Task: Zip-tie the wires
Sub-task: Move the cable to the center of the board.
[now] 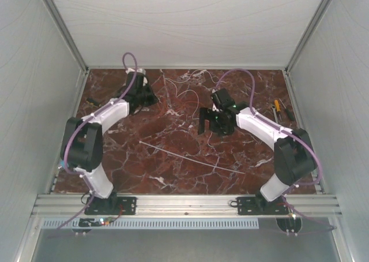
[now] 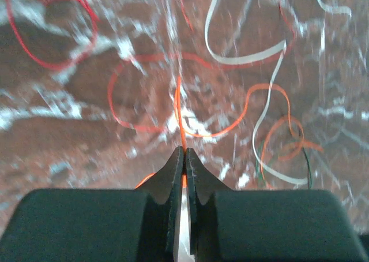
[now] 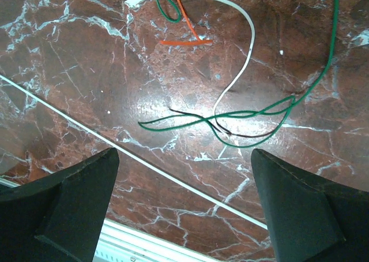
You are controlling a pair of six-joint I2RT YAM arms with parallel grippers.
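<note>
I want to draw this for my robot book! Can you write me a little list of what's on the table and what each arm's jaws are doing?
left jaws: shut, pinching the orange wire
right jaws: wide open, holding nothing, above the zip tie
zip tie: lying straight and flat on the marble tabletop, not held
other wires: green wire and white wire, in loose curls on the tabletop
zip-tying: not yet done
</note>
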